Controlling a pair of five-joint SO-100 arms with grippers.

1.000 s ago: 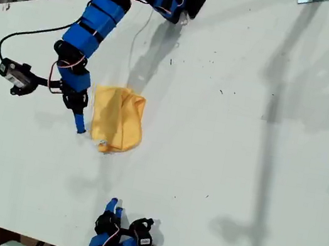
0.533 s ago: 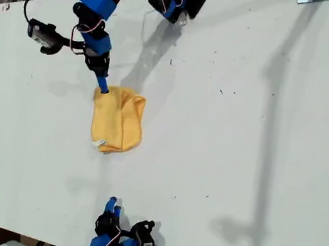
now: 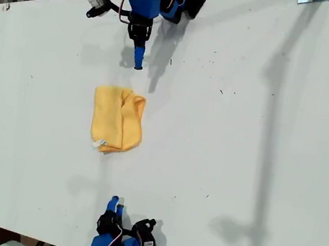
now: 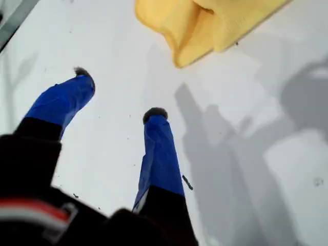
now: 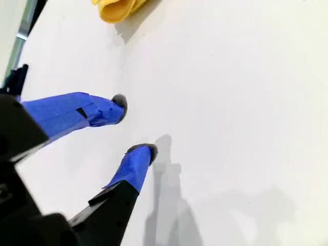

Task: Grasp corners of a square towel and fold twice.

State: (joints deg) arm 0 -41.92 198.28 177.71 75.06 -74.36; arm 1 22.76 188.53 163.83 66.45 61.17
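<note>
In the exterior view the towel [image 3: 117, 121] lies at 6 o'clock from my first gripper [image 4: 118, 92], the nearer one. My second gripper [image 5: 134, 125] is at the towel's 6 o'clock. Both gape, empty.

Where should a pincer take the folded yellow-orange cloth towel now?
Probably at the tagged corner of the yellow-orange cloth towel, coming from the near arm's side in the exterior view: that rounded tip pokes out past the bundle, free of both open pincers.

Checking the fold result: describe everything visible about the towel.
The towel is a soft yellow-orange cloth, folded into a rumpled upright rectangle with layered edges, lying flat on the white table. A small white tag shows at its lower corner in the exterior view. Nothing touches it; both grippers are apart from it.
</note>
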